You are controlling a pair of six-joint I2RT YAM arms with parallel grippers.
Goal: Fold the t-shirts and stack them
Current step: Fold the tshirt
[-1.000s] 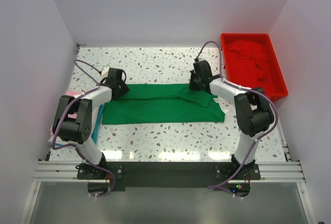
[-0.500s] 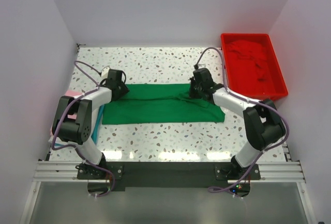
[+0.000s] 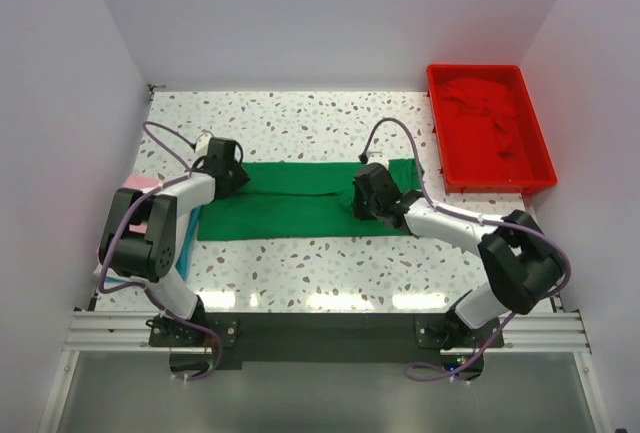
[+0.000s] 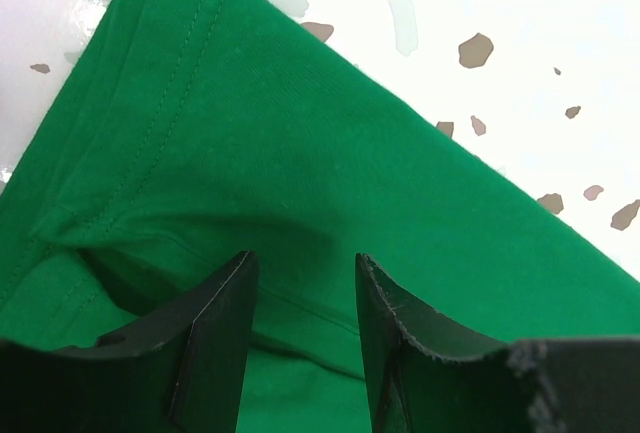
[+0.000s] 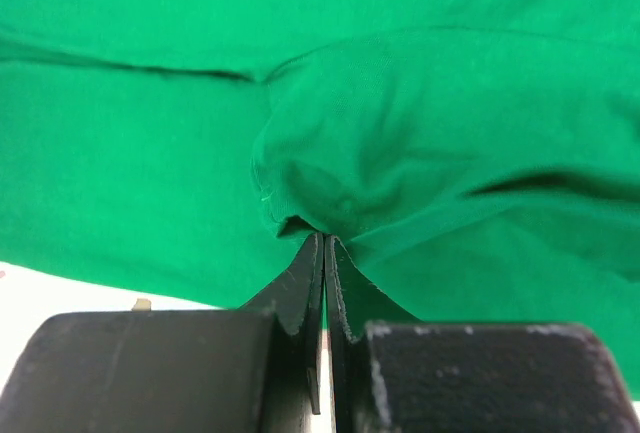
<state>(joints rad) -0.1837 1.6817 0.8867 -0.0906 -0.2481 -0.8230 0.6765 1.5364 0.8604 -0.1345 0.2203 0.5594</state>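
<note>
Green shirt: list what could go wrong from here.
The right gripper pinches only a thin bunch of the green shirt; it might slip out mid-fold. The left gripper is open over the other end, not clamping it, so the cloth may slide or bunch.

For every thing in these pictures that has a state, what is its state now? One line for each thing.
green t-shirt, folded into a long band, right end pinched up.
left hand, open over the shirt's left end.
right hand, shut on a fold of the green t-shirt.
red t-shirt, crumpled inside the red tray.
pink t-shirt, mostly hidden, state unclear.
</note>
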